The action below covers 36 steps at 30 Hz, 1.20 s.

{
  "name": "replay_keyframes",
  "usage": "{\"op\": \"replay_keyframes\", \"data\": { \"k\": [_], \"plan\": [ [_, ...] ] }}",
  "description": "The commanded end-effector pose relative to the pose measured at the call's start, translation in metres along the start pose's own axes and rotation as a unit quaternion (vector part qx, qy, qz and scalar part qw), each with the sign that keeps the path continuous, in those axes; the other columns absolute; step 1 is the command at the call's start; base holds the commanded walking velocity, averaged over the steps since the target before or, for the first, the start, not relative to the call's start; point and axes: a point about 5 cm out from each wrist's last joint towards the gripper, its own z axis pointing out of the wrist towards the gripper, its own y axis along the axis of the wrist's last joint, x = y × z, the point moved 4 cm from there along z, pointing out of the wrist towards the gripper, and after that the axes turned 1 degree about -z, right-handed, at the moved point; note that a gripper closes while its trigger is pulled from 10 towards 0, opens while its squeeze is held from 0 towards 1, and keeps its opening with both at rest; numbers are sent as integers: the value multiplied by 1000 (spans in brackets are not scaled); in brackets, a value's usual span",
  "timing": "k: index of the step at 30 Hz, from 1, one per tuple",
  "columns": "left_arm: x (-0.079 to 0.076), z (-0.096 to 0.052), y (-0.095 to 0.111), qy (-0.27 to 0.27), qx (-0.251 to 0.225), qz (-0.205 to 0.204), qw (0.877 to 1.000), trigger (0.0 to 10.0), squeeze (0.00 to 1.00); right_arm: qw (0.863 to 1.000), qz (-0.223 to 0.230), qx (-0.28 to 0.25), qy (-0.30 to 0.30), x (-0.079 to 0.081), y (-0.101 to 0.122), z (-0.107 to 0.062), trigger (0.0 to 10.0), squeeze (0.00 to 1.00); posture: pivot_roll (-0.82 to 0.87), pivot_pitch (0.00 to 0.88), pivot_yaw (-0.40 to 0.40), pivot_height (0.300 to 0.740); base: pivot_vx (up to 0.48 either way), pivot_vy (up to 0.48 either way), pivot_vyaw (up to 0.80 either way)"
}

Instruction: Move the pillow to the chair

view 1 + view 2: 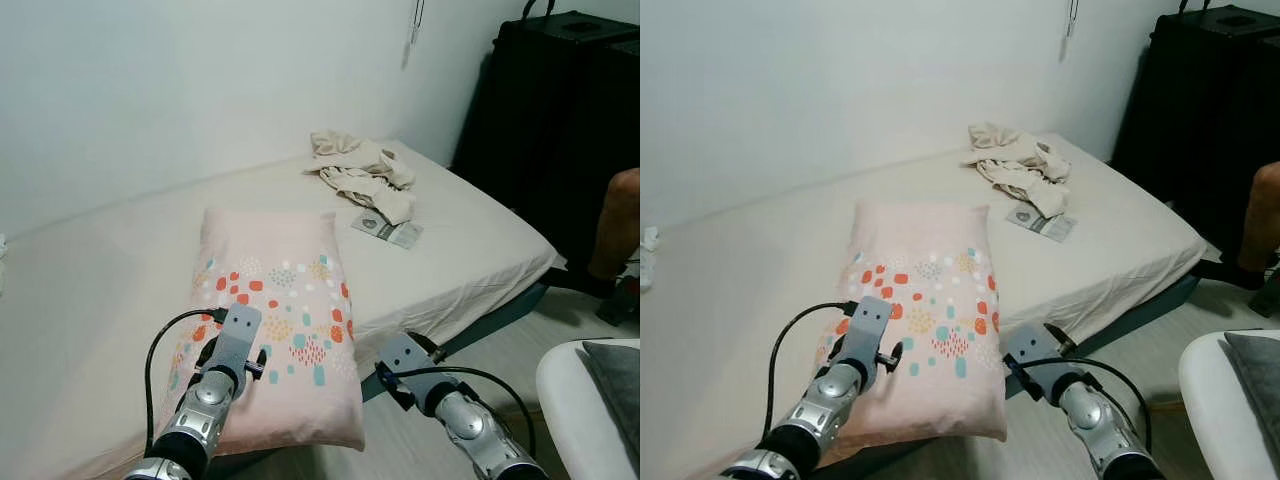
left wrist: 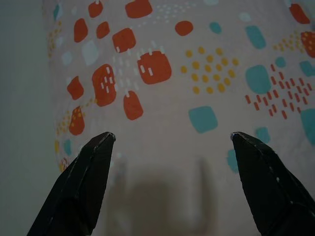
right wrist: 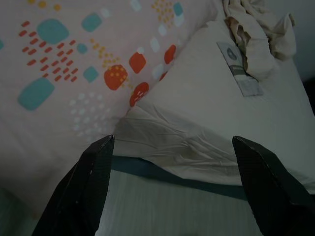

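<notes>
— That pillow (image 1: 275, 320) under the left gripper (image 2: 170, 147): pale pink, dotted with orange-red, teal, white and mustard marks?

— Yes. Beyond it lie a cream sheet (image 1: 100, 290) and beige crumpled clothes (image 1: 362, 172); the bed's base (image 3: 162, 171) is teal.

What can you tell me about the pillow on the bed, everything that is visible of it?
The pillow is a soft, rectangular cushion in a pale pink fabric cover printed with orange-red, teal, yellow and white spots and dashes. It lies flat on the bed, lengthwise, its near end reaching the mattress's front edge. It looks plump and slightly creased. The left gripper hovers open just above its patterned top; the right gripper, also open, is beside its right edge, over the mattress edge. Neither holds it yet.
</notes>
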Motion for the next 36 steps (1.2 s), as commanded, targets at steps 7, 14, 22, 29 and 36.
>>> {"op": "replay_keyframes", "data": {
  "k": [7,14,22,29,36],
  "plan": [
    [2,-2,-7,4,9,0,1000,10000,0,1000,6,-6,-1,0,-1,-3,10000,0,-131,55,8,740,0,0,0],
    [4,-2,-7,6,10,3,1000,10000,0,1000,10,-4,-1,-1,-2,-3,10000,0,-127,56,12,740,0,0,0],
    [5,0,-1,8,5,4,1000,10000,0,1000,14,-1,-2,-4,-1,-1,10000,0,-117,49,15,740,0,0,0],
    [6,1,0,8,4,4,1000,10000,0,1000,16,0,-2,-4,0,0,10000,0,-117,49,13,740,0,0,0],
    [9,1,0,12,4,2,1000,10000,0,1000,18,0,-2,-5,2,3,10000,0,-110,51,10,740,0,0,0]
  ]
}}
